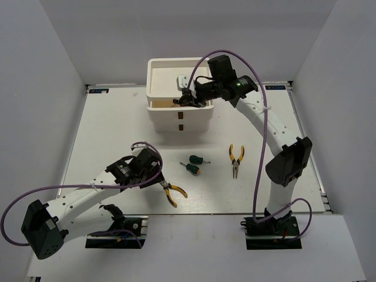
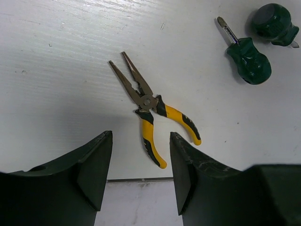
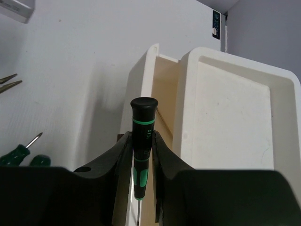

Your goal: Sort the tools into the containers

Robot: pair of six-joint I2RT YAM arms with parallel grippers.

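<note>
The white organizer [image 3: 188, 94] is the biggest thing here. Its top drawer [image 3: 162, 99] sticks out a bit, just past the right fingers, so there is a gap to drop a tool in. I think that is why the right gripper [image 3: 142, 146] is up there.

Its fingers pinch the thin dark green screwdriver [image 3: 143, 110]. The black cap pokes out above the fingertips and points at the drawer gap. It is held straight, so I think it can slide in long-ways.

The left gripper [image 2: 140, 155] has its fingers spread wide with nothing in them. It hangs over the yellow pliers [image 2: 146, 101] on the table. The handles lie between the fingertips and the metal nose points away, so it looks lined up for a grab.

Two stubby green screwdrivers [image 2: 249, 59] lie off past the right-hand finger. The other pliers [image 1: 236, 160] lie far from both grippers.

The thin screwdriver's tip is hidden down between the fingers. I can't see what is in the drawer. I see no blue tool.
</note>
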